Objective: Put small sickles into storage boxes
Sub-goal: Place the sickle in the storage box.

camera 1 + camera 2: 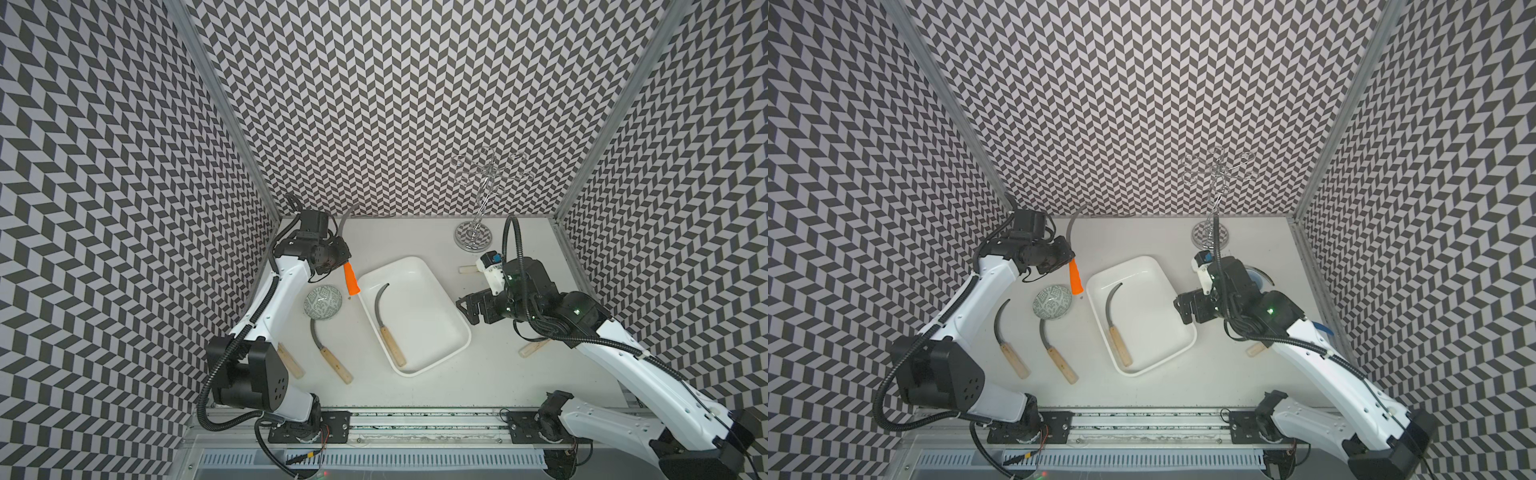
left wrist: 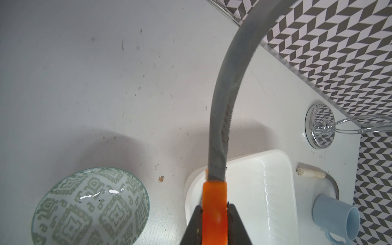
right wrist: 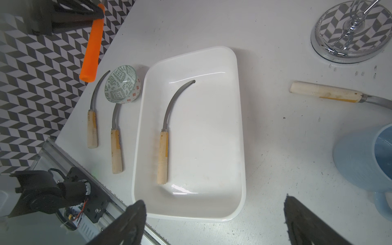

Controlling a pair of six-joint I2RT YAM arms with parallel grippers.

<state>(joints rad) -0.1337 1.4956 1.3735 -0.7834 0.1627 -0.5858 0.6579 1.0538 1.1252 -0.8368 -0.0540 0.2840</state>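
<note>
Sickles lie around the white tray (image 1: 409, 259), and one is held up: the orange-handled sickle (image 1: 350, 279) is clamped in the left gripper (image 2: 214, 209), whose jaws press on both sides of the orange handle close to the blade. Its grey blade arcs toward the back wall, and the handle's free end hangs between the patterned bowl (image 1: 323, 302) and the tray's left rim. A wooden-handled sickle (image 1: 392, 348) lies flat inside the tray. On the table (image 1: 415, 390) left of the tray, the sickle by the bowl (image 1: 1061, 365) and the outer sickle (image 1: 1011, 353) lie side by side. Right of the tray, the far handle (image 1: 467, 270) and the near handle (image 1: 534, 349) poke out from under the right arm. The right gripper (image 3: 213, 201) hovers just beside the tray's right rim, jaws spread wide, holding nothing
</note>
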